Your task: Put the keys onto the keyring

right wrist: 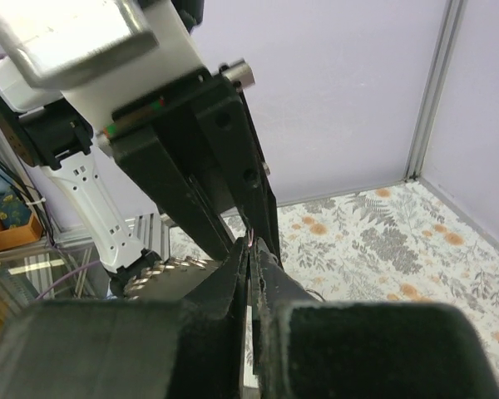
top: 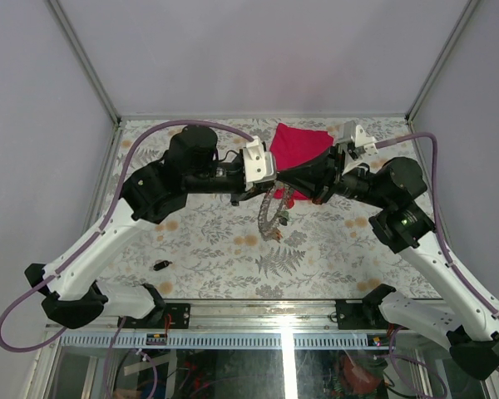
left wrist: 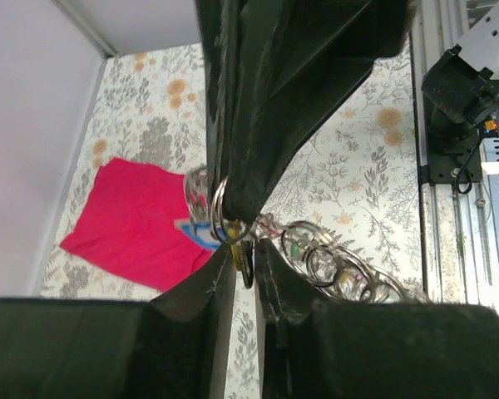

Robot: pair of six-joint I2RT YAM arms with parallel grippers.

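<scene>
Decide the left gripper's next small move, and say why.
Probably open the left gripper and ease it back from the keyring pinched by the right gripper: the small key between its fingers sits just below it, though I cannot tell that it is threaded yet.

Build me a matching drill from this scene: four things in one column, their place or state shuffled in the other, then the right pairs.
Things:
1. red cloth
2. ring chain
3. small dark piece
4. right end effector

Place or state:
A. jaws shut
B. lying alone on the near-left part of the table
C. spread at the table's far edge
D. dangling over the table's middle

Pairs: 1-C, 2-D, 3-B, 4-A
</scene>
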